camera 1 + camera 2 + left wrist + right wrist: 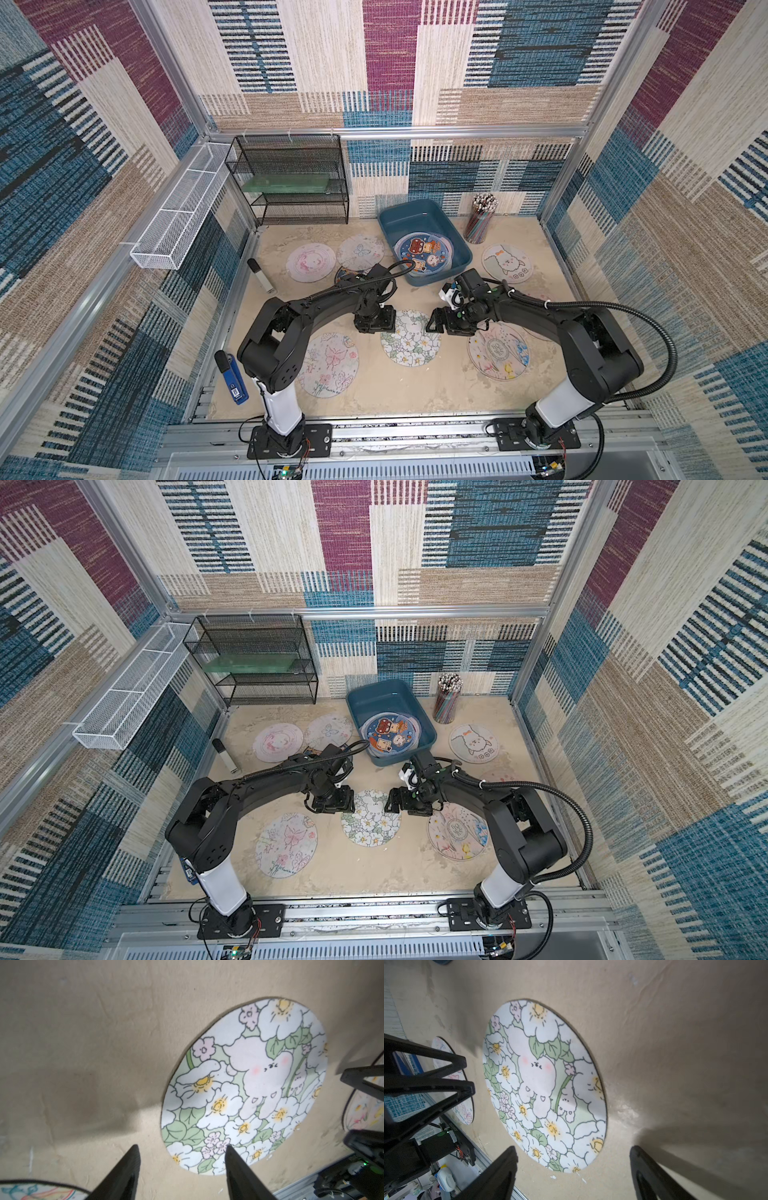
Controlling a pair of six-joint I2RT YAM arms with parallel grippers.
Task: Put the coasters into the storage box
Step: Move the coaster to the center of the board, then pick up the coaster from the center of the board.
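A white-flower coaster (410, 338) (370, 817) lies flat mid-table between my two grippers. My left gripper (182, 1147) is open at its left edge, one fingertip (229, 1151) over the rim and the other over bare table. Open as well, my right gripper (574, 1148) straddles the opposite edge of the flower coaster (544, 1084) with nothing between its fingers. The teal storage box (409, 218) at the back holds a dark blue cartoon coaster (424, 253). Several more coasters lie around: pink (311, 262), small butterfly (359, 251), dog (507, 262), large butterfly (328, 370), pastel floral (498, 355).
A black wire rack (291, 178) and a white mesh tray (183, 212) stand at the back left. A cup of pencils (480, 220) is right of the box. A blue stapler (232, 378) and a grey bar (259, 274) lie along the left edge.
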